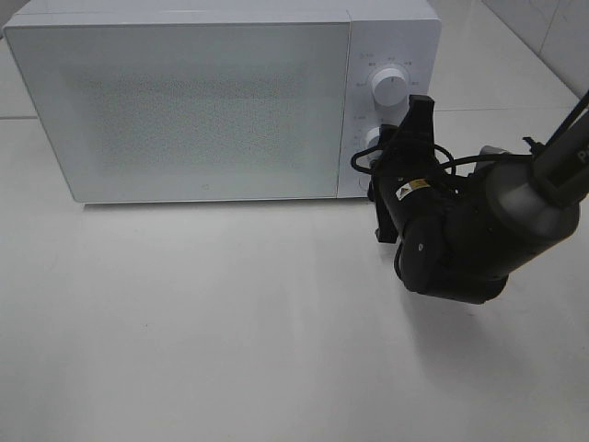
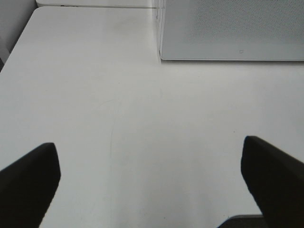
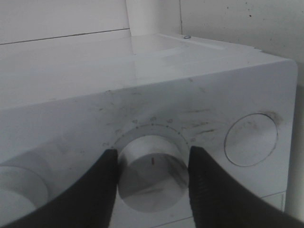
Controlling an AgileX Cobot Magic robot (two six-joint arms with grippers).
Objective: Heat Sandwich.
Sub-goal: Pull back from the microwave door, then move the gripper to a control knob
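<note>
White metal and frosted glass: found the microwave (image 1: 221, 101) straight ahead of the right gripper (image 3: 152, 159), front shut and too cloudy to see through. Saw no sandwich in any view, so could not tell its place, its heading or its long axis.

Found the pale table (image 1: 230, 331) spread wide behind and below that gripper, smooth, with free room for backing away. Noted the microwave's outer side edge just past the control panel, close beside the gripper.

Found the right gripper about half closed on the lower dial (image 3: 151, 175), fingers (image 3: 90, 190) pressed on its two opposite sides. Noted the upper dial (image 1: 389, 87) just beside the grip on one side and a flat round button (image 3: 250, 140) near on the other, both untouched.

Found the left gripper (image 2: 152, 183) spread fully wide, holding nothing, hanging over bare tabletop, with a lower corner of the microwave ahead of it and the table's edge off beyond one finger.
</note>
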